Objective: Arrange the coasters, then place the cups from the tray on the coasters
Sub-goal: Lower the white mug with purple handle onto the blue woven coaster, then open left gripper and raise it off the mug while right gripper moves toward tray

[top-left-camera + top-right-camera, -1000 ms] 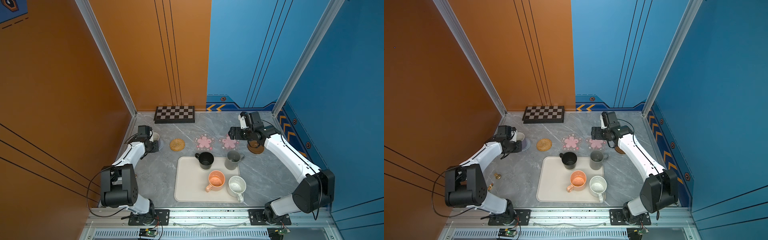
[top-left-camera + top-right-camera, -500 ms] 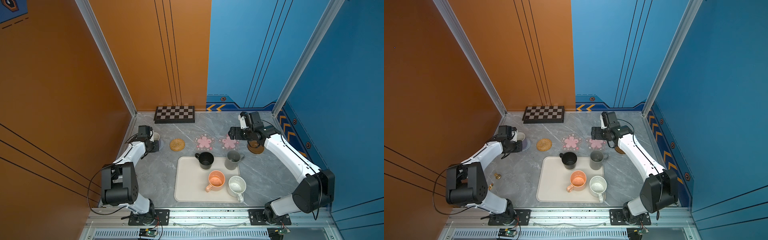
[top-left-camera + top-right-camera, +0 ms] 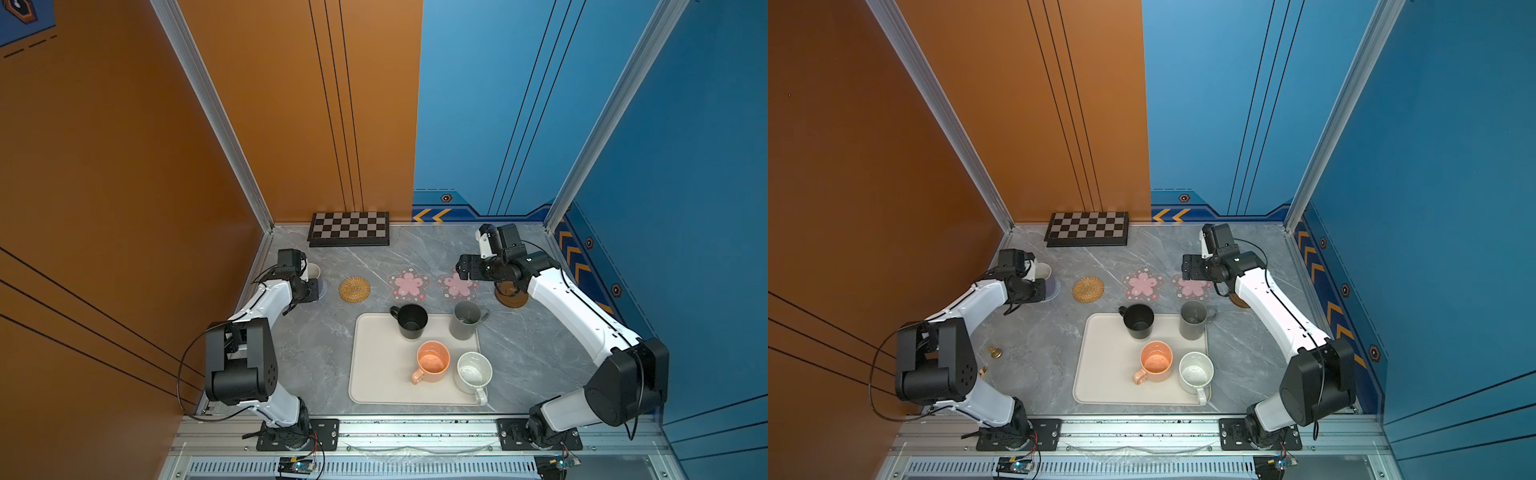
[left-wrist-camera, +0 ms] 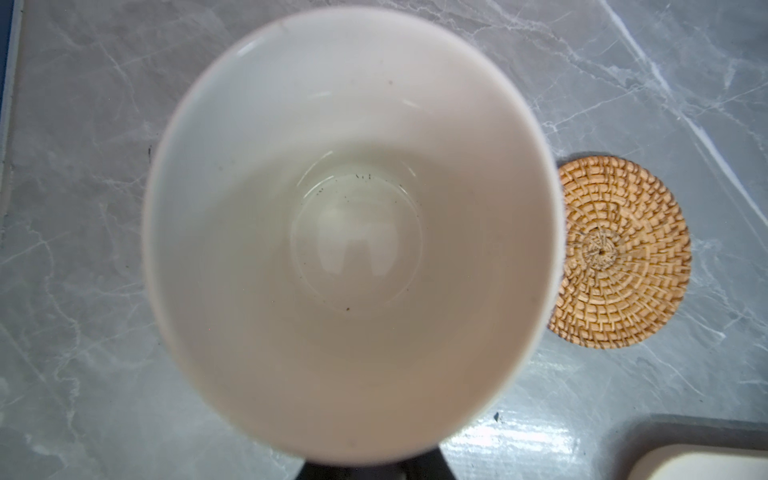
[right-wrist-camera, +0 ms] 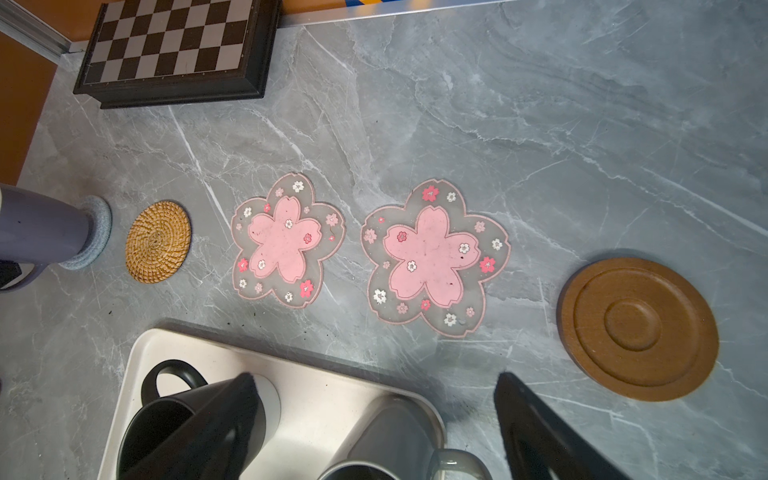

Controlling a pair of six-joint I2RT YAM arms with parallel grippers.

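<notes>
**Lavender mug point(image 5: 39, 226) going onto the blue coaster point(image 5: 97, 232)**

The coasters look done, lined up in a row beyond the tray point(image 3: 374, 374): a woven blue one, a coiled rattan coaster point(image 3: 354, 289), two rubbery-looking pink flowers point(image 3: 409, 284) point(image 3: 457, 284) with clear edges, and a turned wooden disc point(image 5: 638, 328). The left gripper point(image 3: 309, 284) is pinched narrow on the lavender mug, which is glossy white inside. It's on the blue coaster or a hair above it, can't tell. The right gripper point(image 3: 463, 269) hangs wide open and empty near the pink flowers. Next, I'd guess: let go, back off without nudging it, then fetch the black mug point(image 3: 411, 322), grey mug point(image 3: 464, 320), orange mug point(image 3: 433, 360) or white mug point(image 3: 473, 372).
</notes>
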